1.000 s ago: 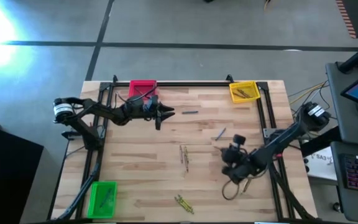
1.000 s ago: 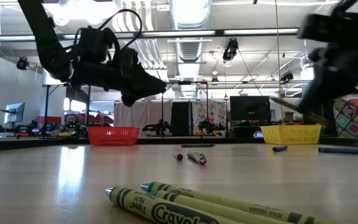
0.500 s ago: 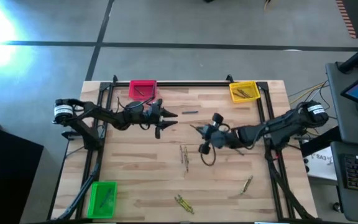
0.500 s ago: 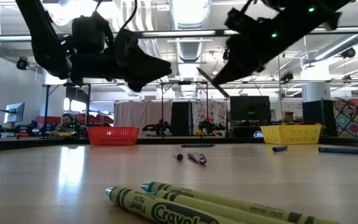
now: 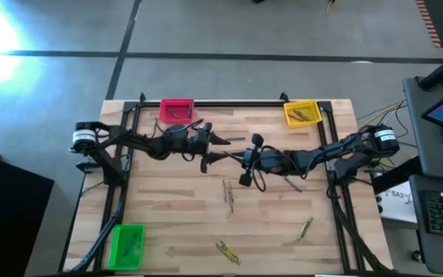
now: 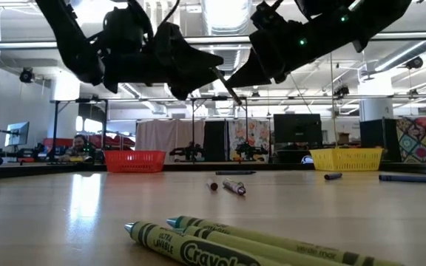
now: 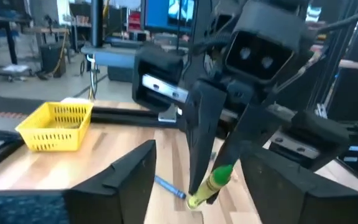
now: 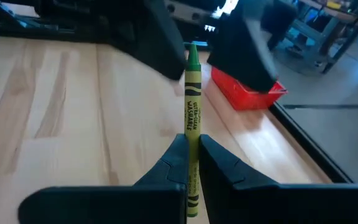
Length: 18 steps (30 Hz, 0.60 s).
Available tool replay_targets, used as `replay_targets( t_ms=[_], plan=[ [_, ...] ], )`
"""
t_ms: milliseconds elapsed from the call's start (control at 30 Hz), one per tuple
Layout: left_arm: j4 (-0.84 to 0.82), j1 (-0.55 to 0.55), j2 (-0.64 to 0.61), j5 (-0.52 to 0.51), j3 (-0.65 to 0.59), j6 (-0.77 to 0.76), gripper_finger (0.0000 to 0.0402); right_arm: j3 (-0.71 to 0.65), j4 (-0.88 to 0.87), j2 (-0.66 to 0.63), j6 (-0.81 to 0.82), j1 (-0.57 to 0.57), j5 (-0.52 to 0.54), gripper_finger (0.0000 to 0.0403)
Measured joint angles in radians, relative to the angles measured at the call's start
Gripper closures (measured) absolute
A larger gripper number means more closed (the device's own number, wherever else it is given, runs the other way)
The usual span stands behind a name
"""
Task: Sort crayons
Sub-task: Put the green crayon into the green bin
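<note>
My right gripper point(image 5: 235, 158) is shut on a green crayon point(image 8: 191, 93) above the table's middle, its tip pointing at my left gripper point(image 5: 214, 151). My left gripper is open; its two fingers point(image 7: 126, 177) stand on either side of the crayon's free end point(image 7: 219, 174) without touching it. Both grippers hang high over the table in the low view point(image 6: 224, 70). Other crayons lie flat on the wood: a pair point(image 5: 228, 192) at the middle, an olive-yellow pair point(image 5: 225, 251) near the front edge, one point(image 5: 306, 225) at the front right, and a blue one point(image 5: 235, 139) behind the grippers. My right gripper pinches the green crayon's back half point(image 8: 191, 146) between its two fingers. The fingers cross the crayon at a steep angle and come level from the table's right side. The crayon is lifted clear and sticks out past the fingertips, its pointed tip point(image 8: 192, 48) toward my left gripper.
A pink bin point(image 5: 177, 109) stands at the far left, a yellow bin point(image 5: 301, 113) at the far right and a green bin point(image 5: 127, 245) at the near left corner. A black rail frame point(image 5: 229, 104) runs along the table's far edge and sides.
My right gripper has swung from the table's near right up toward the middle with the green crayon, turning to point it leftward. My left gripper has gone a little toward the table's middle and now faces the crayon's tip.
</note>
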Motion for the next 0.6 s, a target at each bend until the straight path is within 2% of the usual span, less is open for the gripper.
replay_targets(
  t_ms=[167,533,600],
  plan=[
    [-0.085,0.0,0.003,-0.011,0.03,-0.005,0.0243,0.0,0.05,-0.004,-0.037,-0.002,0.0,0.039],
    [-0.055,0.0,0.003,-0.002,0.037,0.001,0.0382,0.0,0.06,-0.011,-0.043,-0.007,0.007,0.039],
    [-0.056,0.001,0.003,0.005,0.037,-0.002,0.0393,0.0,0.059,-0.011,-0.023,-0.017,0.005,0.0386]
  ],
)
